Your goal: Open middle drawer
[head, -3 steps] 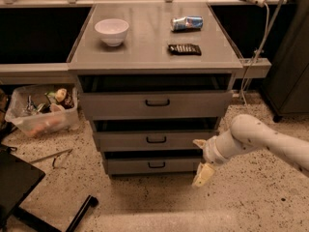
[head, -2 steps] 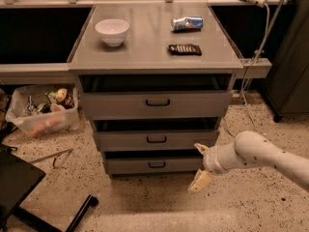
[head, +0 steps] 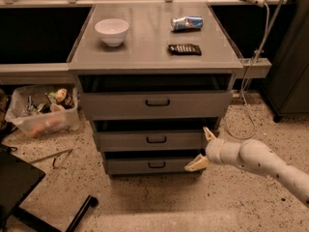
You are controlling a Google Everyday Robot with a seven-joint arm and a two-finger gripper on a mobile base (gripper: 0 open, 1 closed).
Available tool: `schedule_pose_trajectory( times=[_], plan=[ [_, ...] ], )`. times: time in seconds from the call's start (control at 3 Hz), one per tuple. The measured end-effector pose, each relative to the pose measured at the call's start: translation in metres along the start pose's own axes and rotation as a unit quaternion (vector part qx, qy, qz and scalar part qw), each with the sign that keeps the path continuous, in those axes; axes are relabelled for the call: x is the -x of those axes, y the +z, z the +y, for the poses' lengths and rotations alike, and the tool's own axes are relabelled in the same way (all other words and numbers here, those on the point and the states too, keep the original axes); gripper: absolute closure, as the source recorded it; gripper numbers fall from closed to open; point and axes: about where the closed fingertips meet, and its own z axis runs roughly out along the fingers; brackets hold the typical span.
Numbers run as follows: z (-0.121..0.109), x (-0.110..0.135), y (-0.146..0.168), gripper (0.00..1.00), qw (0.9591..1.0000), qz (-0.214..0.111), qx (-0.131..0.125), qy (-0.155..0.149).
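The grey cabinet has three drawer fronts, each with a small black loop handle. The middle drawer point(head: 154, 140) sits between the tall top drawer point(head: 157, 104) and the short bottom drawer point(head: 153, 166). All three stand out a little from the frame. My gripper point(head: 203, 149) is at the right end of the middle drawer, level with its lower edge, to the right of its handle point(head: 156, 139). Its fingers are spread apart, one fingertip point(head: 208, 133) up and one down, and hold nothing.
On the cabinet top point(head: 145, 45) lie a white bowl point(head: 112, 31), a tipped can point(head: 187, 22) and a black packet point(head: 184, 49). A clear bin of clutter point(head: 41, 110) stands on the floor left. A cable point(head: 251, 86) hangs at the right. A black chair base point(head: 29, 192) is at lower left.
My arm has moved slightly right and turned the gripper up, bringing it in to the right end of the middle drawer. The drawers have not moved.
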Motion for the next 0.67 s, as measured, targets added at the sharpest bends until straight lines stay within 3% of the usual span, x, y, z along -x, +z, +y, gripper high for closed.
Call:
schedule_pose_trajectory(
  times=[0.33,0.67],
  plan=[
    [-0.041,0.01,0.032,0.0,0.9987,-0.036,-0.009,-0.034],
    [-0.048,0.022,0.078,0.0,0.9957,-0.045,0.057,-0.057]
  ],
)
